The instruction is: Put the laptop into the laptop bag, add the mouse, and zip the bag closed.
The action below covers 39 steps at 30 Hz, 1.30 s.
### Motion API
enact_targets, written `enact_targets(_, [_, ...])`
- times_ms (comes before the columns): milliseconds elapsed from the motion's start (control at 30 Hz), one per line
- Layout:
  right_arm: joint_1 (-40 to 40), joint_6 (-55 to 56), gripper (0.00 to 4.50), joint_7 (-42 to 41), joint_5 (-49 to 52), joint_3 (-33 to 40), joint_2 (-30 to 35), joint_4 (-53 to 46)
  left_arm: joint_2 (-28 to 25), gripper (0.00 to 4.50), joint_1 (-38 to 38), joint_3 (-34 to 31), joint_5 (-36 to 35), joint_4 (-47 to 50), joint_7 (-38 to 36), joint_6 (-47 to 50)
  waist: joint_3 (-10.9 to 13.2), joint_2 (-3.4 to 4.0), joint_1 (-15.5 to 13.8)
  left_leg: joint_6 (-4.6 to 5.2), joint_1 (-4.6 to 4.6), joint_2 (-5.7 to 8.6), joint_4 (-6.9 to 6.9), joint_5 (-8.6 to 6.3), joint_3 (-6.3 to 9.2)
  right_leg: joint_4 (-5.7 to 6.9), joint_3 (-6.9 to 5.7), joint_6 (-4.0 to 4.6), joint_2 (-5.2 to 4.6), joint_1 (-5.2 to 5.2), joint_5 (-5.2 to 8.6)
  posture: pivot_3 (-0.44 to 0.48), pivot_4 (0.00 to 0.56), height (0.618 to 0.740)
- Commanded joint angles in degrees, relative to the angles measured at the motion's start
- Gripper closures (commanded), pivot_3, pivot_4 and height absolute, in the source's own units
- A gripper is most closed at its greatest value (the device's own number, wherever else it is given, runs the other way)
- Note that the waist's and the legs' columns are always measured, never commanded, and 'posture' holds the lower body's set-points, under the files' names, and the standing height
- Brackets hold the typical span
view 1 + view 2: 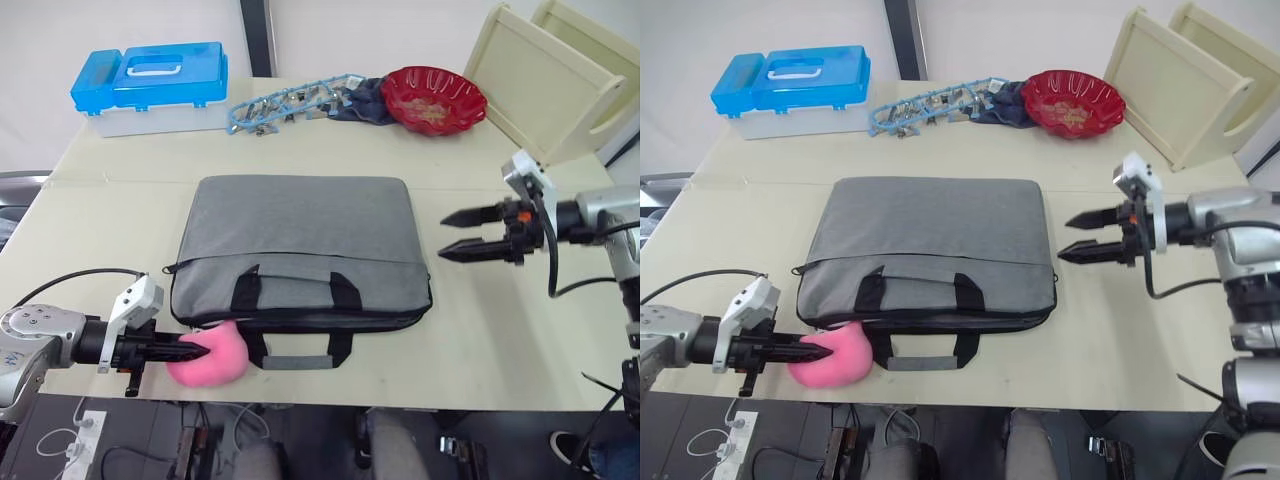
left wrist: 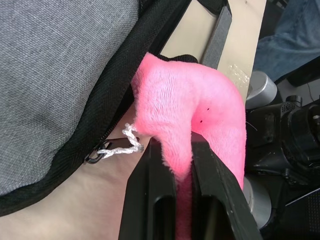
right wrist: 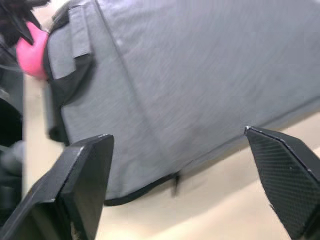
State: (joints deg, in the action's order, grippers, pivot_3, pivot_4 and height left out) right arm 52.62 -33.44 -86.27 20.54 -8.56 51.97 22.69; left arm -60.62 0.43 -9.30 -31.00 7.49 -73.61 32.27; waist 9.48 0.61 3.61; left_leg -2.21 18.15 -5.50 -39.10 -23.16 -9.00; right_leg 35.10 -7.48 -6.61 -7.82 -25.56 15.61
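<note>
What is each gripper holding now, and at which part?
The left gripper is shut on the pink fuzzy object, pinching a fold at its edge, beside the laptop bag. The right gripper is open and holds nothing.

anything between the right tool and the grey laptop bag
Nothing: in the left eye view, only bare beige table separates the open right tool from the flat grey fabric laptop bag.

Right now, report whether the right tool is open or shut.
Open: the right tool has its fingers spread apart, holding nothing, beside the laptop bag.
</note>
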Motion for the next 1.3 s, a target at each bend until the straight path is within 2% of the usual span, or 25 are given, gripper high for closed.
enact_targets(33, [4.4, 3.8, 0.05, -0.7, 0.5, 0.8, -5.4, 0.5, -1.2, 4.50, 0.6, -1.2, 1.4, -1.1, -0.1, -0.5, 0.0, 0.00, 0.4, 0.00, 0.00, 0.00, -0.01, 0.00, -0.01, 0.01, 0.00, 0.00, 0.00, 0.00, 0.00, 0.000, 0.150, 0.740])
enact_targets(100, [5.3, 3.5, 0.05, 0.5, 1.8, 1.7, -9.2, -0.6, -1.5, 4.50, 0.5, -1.3, 1.6, -1.7, -0.3, -0.9, 0.0, 0.00, 0.7, 0.00, 0.01, 0.00, -0.02, 0.00, 0.00, 0.06, -0.01, 0.00, 0.01, -0.01, 0.00, 0.000, 0.150, 0.740])
enact_targets(233, [3.3, 8.0, 0.05, 5.5, 3.3, -1.6, -25.0, -8.3, -2.6, 4.50, -0.7, -1.2, 2.9, -4.3, -0.7, -2.3, 0.0, -0.01, 1.3, 0.00, 0.01, 0.00, -0.06, 0.01, 0.01, 0.13, -0.03, 0.00, 0.01, -0.01, 0.00, 0.000, 0.150, 0.740])
enact_targets(400, [0.9, 16.4, 0.05, 9.7, -0.9, -5.0, -35.8, -7.7, -2.1, 4.50, -3.5, -0.4, 4.7, -7.3, -0.5, -3.6, 0.0, -0.02, 1.2, -0.04, -0.03, 0.00, -0.12, 0.03, 0.04, 0.34, -0.04, 0.03, 0.01, -0.03, 0.02, 0.000, 0.150, 0.740])
enact_targets(567, [-0.2, 26.7, 0.05, 11.9, -5.5, -7.7, -40.6, -1.0, -2.1, 4.50, -4.0, -0.4, 4.5, -6.6, -0.6, -3.0, -0.1, -0.21, 1.4, -0.03, -0.03, 0.02, -0.17, 0.02, 0.06, 0.35, -0.07, 0.01, -0.01, -0.02, 0.01, 0.000, 0.150, 0.740])
enact_targets(633, [0.3, 32.4, 0.05, 13.8, -8.6, -8.6, -42.9, 5.2, -2.4, 4.50, -2.8, -1.4, 4.0, -5.4, -0.9, -2.3, -0.1, -0.20, 1.6, -0.03, -0.07, 0.01, -0.14, 0.03, 0.06, 0.39, -0.06, 0.02, 0.00, -0.02, 0.01, 0.000, 0.150, 0.740])
enact_targets(800, [5.6, 34.9, 0.05, 16.8, -8.3, -4.6, -45.5, 13.0, -2.9, 4.50, -0.5, -3.5, 3.8, -3.7, -1.4, -1.5, -0.1, -0.16, 2.4, -0.03, -0.08, 0.01, -0.14, 0.03, 0.06, 0.42, -0.05, 0.02, 0.00, -0.02, 0.01, 0.000, 0.150, 0.740])
enact_targets(1000, [4.9, 39.2, 0.05, 17.5, -13.0, -7.2, -46.3, 18.1, -2.9, 4.50, 0.5, -4.3, 3.8, -3.1, -1.5, -1.1, -0.1, -0.18, 3.2, -0.03, -0.17, -0.02, -0.07, 0.03, 0.10, 0.49, -0.06, 0.04, 0.01, -0.01, 0.02, 0.000, 0.150, 0.740])
enact_targets(1100, [3.6, 30.0, 0.77, 15.6, -6.7, -3.6, -48.8, 15.9, -2.9, 4.50, 0.4, -4.3, 3.7, -2.7, -1.5, -0.7, -0.1, -0.17, 3.4, -0.03, -0.13, -0.01, -0.07, 0.03, 0.10, 0.48, -0.05, 0.04, 0.00, -0.01, 0.02, 0.000, 0.150, 0.740])
enact_targets(1200, [3.2, 27.9, 2.14, 16.2, -6.6, -2.9, -48.9, 15.3, -3.0, 4.50, 0.6, -4.3, 3.9, -2.7, -1.8, -0.8, -0.1, -0.18, 3.7, -0.03, -0.13, -0.01, -0.09, 0.03, 0.13, 0.50, -0.05, 0.04, 0.01, -0.01, 0.02, 0.000, 0.150, 0.740])
enact_targets(1300, [1.6, 36.2, 3.59, 18.2, -12.7, -6.5, -47.9, 17.4, -2.8, 4.50, 0.1, -3.9, 3.8, -2.6, -1.7, -0.7, -0.1, -0.17, 3.9, -0.04, -0.14, -0.01, -0.10, 0.03, 0.15, 0.52, -0.05, 0.04, 0.01, -0.01, 0.02, 0.000, 0.150, 0.740])
